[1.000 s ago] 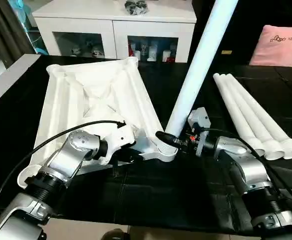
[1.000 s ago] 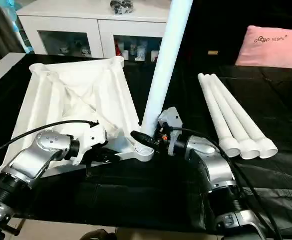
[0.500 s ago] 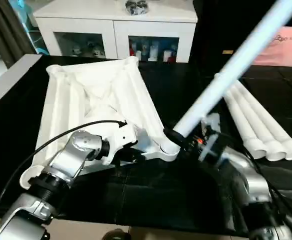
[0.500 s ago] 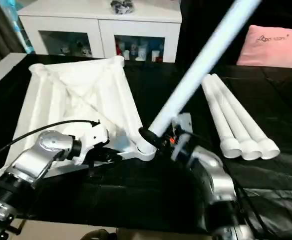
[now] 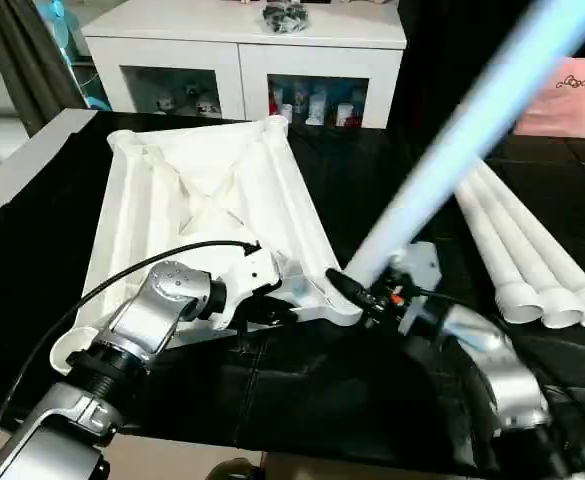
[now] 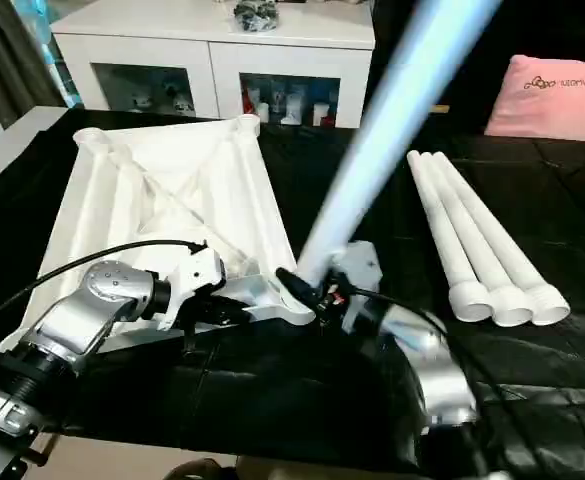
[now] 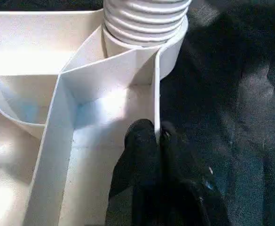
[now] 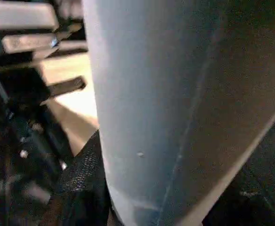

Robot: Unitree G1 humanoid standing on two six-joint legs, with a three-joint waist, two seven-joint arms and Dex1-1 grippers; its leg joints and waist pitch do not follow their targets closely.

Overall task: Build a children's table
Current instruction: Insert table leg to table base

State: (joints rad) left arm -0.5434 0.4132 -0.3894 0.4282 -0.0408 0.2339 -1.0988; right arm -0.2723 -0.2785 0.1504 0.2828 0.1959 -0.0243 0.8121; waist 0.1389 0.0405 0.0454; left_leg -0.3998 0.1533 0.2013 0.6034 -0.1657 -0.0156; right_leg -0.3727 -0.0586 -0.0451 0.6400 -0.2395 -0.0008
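White tapered leg leaning out of the near-right corner socket of the upturned tabletop.

The white plastic rectangular tabletop [image 5: 207, 215] lies ribbed side up on the black cloth-covered work surface [image 5: 352, 400], its long axis running from about 6 o'clock towards 12 o'clock. The long white tapered tube leg [image 5: 462, 135] has its ribbed end in the round corner socket [image 7: 144, 28] at the tabletop's near-right corner and slants up and away towards 1 o'clock. The right gripper [image 5: 357, 292], jaws half spread, pinches the leg just above the socket. The left gripper [image 7: 158, 141], fingers pressed together, clamps the thin white edge rib of the tabletop just beside that socket. Three more white tube legs [image 5: 527, 260] lie side by side on the cloth at 3 o'clock, pointing towards 11 o'clock. A white glass-door cabinet [image 5: 242, 70] stands at 12 o'clock.
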